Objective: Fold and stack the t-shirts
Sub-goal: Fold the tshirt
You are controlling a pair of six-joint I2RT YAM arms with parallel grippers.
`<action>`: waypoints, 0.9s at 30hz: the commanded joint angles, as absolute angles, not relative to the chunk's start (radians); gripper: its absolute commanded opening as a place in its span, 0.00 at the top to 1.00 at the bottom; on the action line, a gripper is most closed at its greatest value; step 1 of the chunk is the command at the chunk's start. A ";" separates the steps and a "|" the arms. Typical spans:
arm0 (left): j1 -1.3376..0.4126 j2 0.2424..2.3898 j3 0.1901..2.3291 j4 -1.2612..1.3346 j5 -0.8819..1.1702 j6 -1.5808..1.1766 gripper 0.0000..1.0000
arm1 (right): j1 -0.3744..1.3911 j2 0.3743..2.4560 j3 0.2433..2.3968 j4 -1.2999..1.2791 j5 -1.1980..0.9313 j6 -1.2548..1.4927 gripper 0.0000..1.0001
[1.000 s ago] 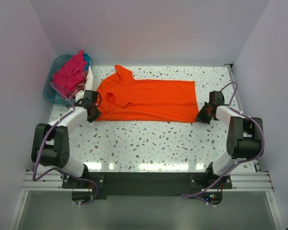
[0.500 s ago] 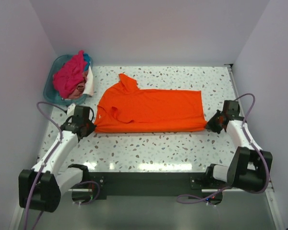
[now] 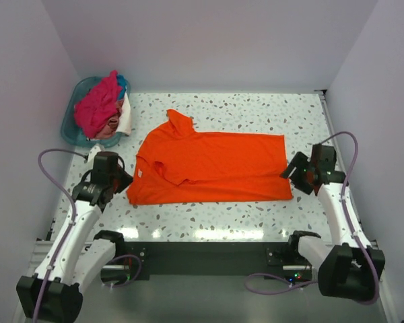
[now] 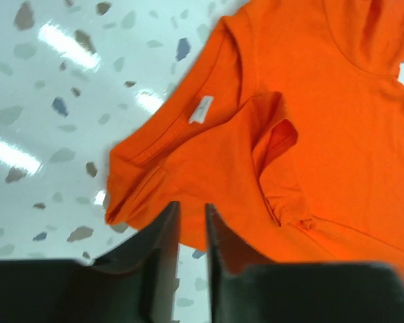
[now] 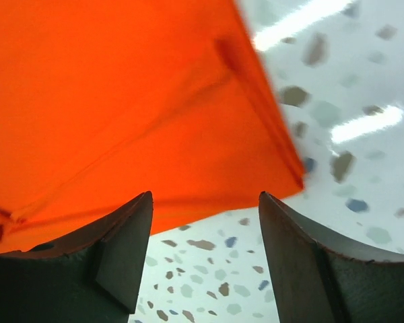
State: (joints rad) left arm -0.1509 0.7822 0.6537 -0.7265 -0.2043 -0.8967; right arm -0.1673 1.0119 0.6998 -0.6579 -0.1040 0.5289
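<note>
The left gripper has its fingers nearly pressed together with only a thin gap, nothing between them, poised just off the collar-end corner of the orange t-shirt. The right gripper is spread wide and empty at the hem corner. The shirt lies flat across the speckled table, between both grippers. Farther back left, a teal basket holds the magenta-pink t-shirt and other crumpled shirts.

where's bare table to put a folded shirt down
Free: the strip of table between the orange shirt and the back wall, and the near strip between the shirt and the arm bases. Crowded: the far-left corner, where the basket holds more shirts, and both shirt ends, flanked by grippers.
</note>
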 commanded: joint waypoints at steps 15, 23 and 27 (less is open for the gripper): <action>-0.244 1.307 0.707 -0.238 -0.058 -0.747 0.95 | 0.762 1.491 1.135 -0.354 0.210 0.390 0.49; -0.245 1.483 0.779 -0.160 -0.034 -0.736 0.95 | 0.890 1.686 1.299 -0.327 0.195 0.333 0.51; -0.247 1.534 0.798 -0.112 -0.005 -0.739 0.94 | 0.908 1.733 1.327 -0.321 0.189 0.327 0.51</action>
State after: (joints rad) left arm -0.2390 1.5185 0.7486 -0.2199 -0.0357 -0.7620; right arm 0.9024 1.7222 1.2747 -0.3649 0.1661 0.3550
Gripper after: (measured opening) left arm 0.052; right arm 0.494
